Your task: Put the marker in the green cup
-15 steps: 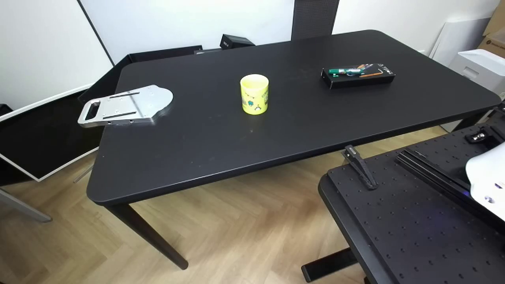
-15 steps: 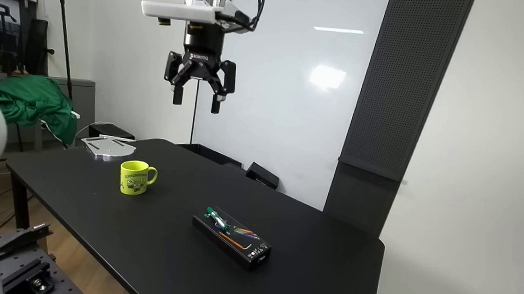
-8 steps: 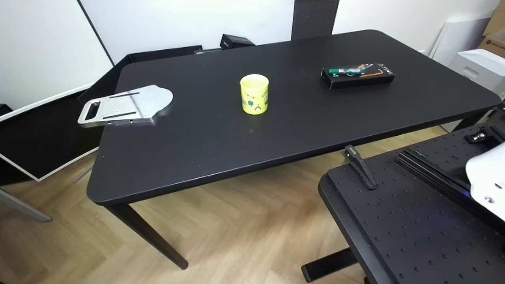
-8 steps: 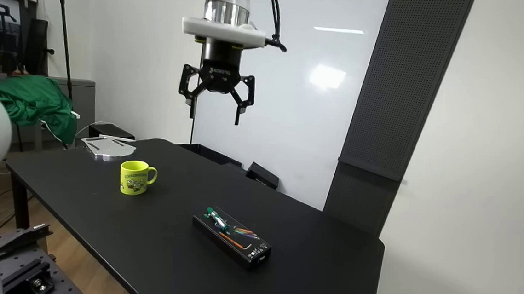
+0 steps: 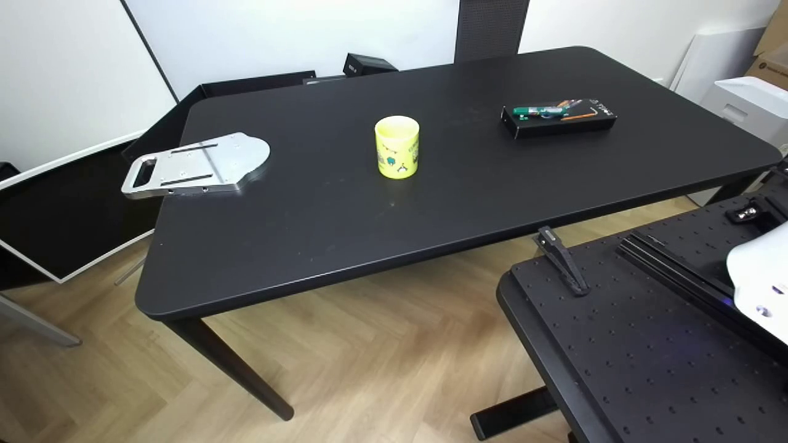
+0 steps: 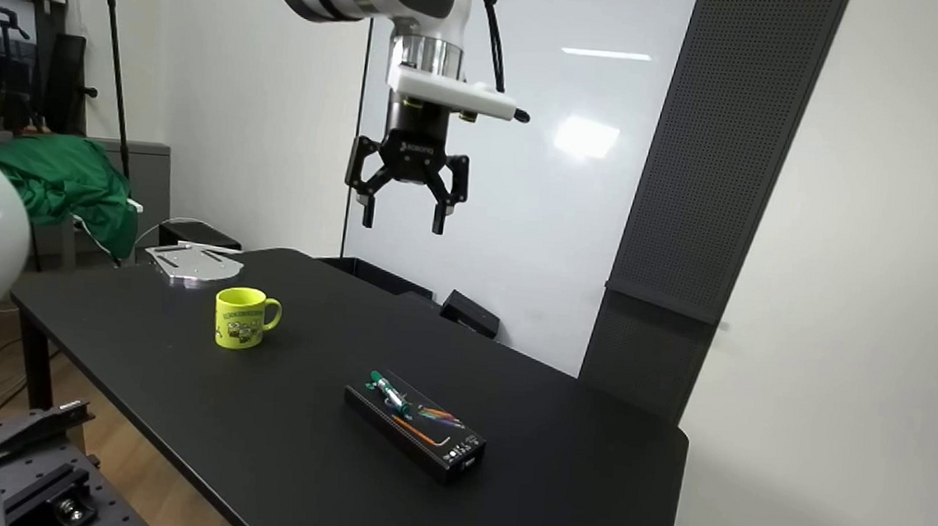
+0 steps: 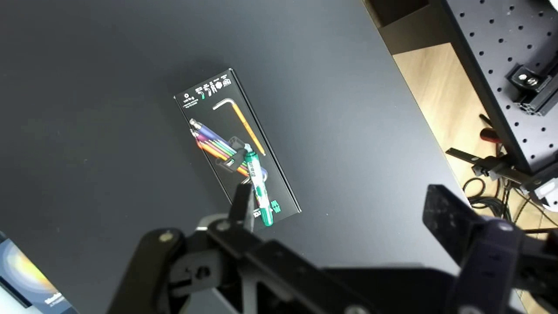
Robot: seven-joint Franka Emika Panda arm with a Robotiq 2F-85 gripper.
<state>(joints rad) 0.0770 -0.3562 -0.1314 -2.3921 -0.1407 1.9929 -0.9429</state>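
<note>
The marker is green and white and lies on top of a flat black box on the dark table. It also shows in an exterior view and in the wrist view. The green cup, a yellow-green mug with printed figures, stands upright on the table in both exterior views; it is out of the wrist view. My gripper is open and empty, pointing down, high above the table. In the wrist view my gripper shows wide-apart fingers; the marker appears beside the left finger, well below it.
The black box has printed tools on its lid. A silver metal plate lies at the far table end, partly over the edge. A perforated black platform stands beside the table across a gap. A blue printed item shows in the wrist view's corner.
My gripper has moved right and down in an exterior view, and the wrist has turned a lot. It stays open. The marker, box and cup have not moved.
</note>
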